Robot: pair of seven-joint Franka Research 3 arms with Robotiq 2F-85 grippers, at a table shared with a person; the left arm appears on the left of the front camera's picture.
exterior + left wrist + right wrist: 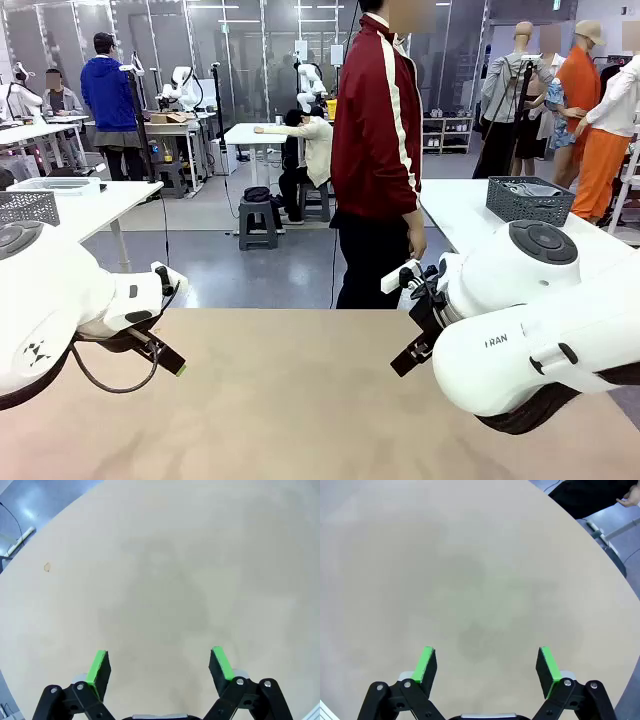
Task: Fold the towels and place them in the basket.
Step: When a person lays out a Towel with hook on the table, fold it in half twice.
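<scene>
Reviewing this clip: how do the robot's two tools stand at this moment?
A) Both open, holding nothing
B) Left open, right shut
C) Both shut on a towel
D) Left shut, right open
A: in the wrist views the left tool and the right tool each have their green pads spread wide apart, and the tan table shows through the gap.
</scene>
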